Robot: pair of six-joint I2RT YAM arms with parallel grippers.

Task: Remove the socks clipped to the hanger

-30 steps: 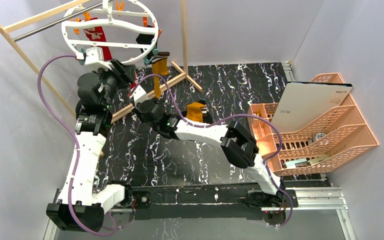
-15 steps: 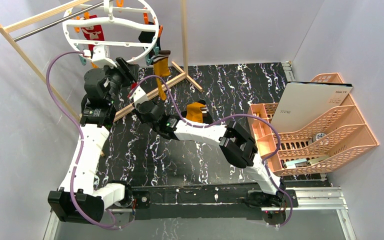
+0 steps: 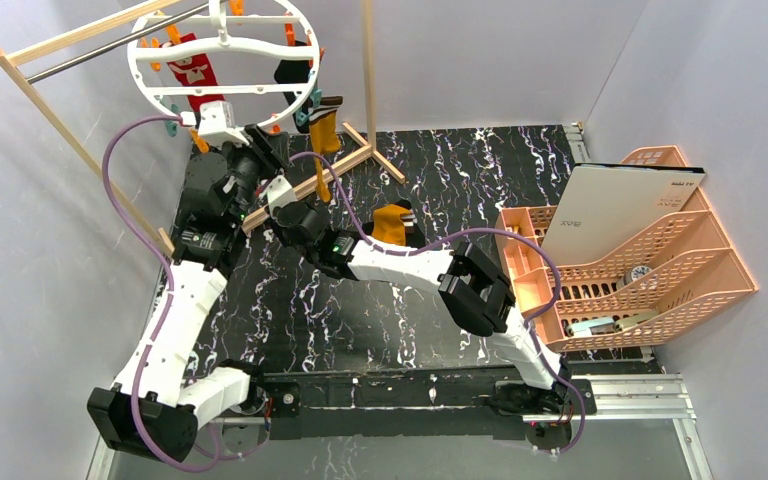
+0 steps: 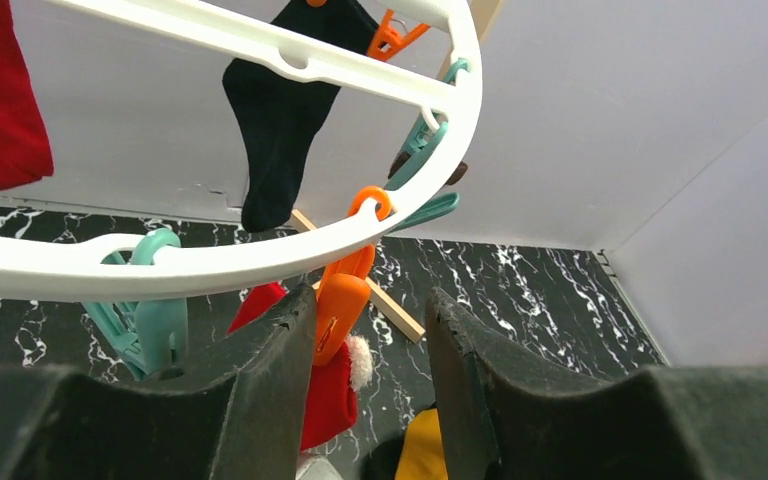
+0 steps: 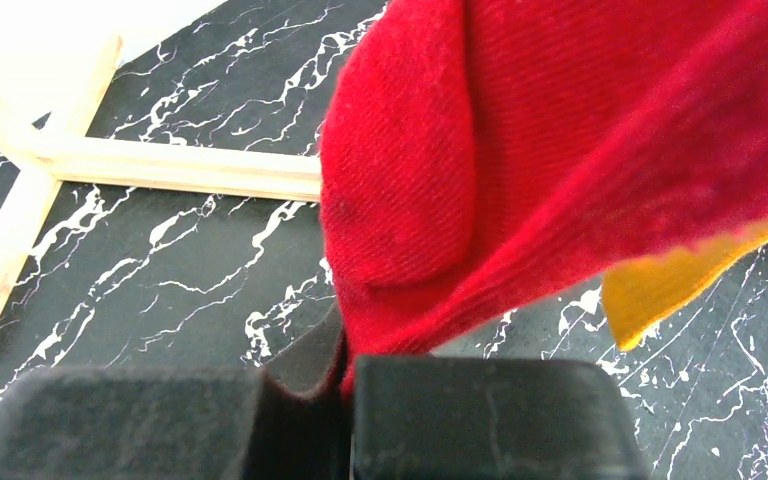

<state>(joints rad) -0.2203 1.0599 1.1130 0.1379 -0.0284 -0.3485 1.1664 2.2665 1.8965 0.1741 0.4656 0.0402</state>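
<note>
The white hanger ring hangs from the rod at the back left. A red sock, a black sock and a mustard-and-black sock hang from it. My left gripper is under the ring's near edge. In the left wrist view it is open, with an orange clip between its jaws, close against the left finger. That clip holds a red sock below the ring. My right gripper is shut on the red sock. It sits just below the left gripper.
The wooden rack's base bar crosses beneath both grippers. A mustard sock lies on the black marbled table. A peach file rack with a white board stands at the right. Grey walls close in at the left and back.
My left arm has moved a little to the right, its gripper staying under the ring's near edge. The ring has shifted slightly. The right arm has hardly moved.
</note>
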